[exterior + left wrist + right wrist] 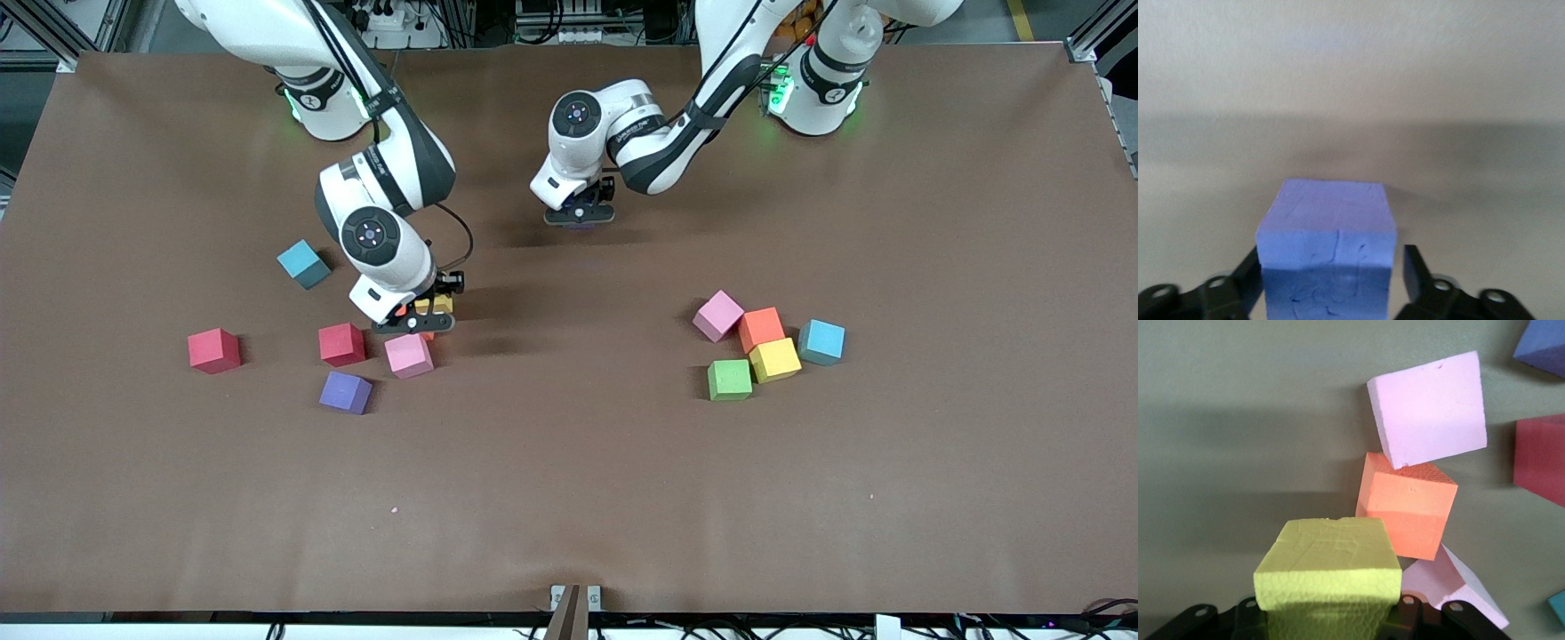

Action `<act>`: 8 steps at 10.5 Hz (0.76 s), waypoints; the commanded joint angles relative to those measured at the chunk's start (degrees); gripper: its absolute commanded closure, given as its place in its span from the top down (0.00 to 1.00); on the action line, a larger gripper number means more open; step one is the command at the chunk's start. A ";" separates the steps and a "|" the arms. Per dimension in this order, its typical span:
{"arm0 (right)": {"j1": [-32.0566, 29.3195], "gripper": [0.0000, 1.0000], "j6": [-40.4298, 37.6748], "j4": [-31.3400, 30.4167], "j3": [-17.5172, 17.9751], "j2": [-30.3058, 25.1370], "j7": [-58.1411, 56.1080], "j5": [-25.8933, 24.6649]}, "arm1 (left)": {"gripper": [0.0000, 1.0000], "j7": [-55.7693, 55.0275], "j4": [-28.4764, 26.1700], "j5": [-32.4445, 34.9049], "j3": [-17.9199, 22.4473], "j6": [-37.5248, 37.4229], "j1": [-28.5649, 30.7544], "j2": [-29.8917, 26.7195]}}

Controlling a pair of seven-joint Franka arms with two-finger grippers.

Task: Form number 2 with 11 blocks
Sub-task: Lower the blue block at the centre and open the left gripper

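The table [569, 498] is spanned by two arms. At upper centre of the front view, the left gripper [580, 213] is seen with fingers parted, clear of a purple block [1326, 257] between them; at centre left, the right gripper [418, 320] is clamped on a yellow block [1328, 577]; loose blocks [766, 345] are clustered at centre right.
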 commanded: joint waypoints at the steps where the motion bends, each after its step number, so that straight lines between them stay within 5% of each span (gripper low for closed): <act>1: -0.71 0.06 -2.51 -2.67 0.47 -4.16 -11.52 -0.35 | 1.00 -2.05 0.07 1.70 0.45 -2.94 1.73 -5.24; 4: 2.43 0.07 -3.58 -2.76 0.64 -4.88 -20.79 -0.53 | 1.00 -0.39 0.16 1.79 0.36 -7.96 9.36 -10.87; 8: 15.87 0.07 -2.88 -2.50 0.73 -4.96 -29.49 -3.60 | 1.00 4.11 0.25 1.79 0.36 -10.15 22.02 -11.77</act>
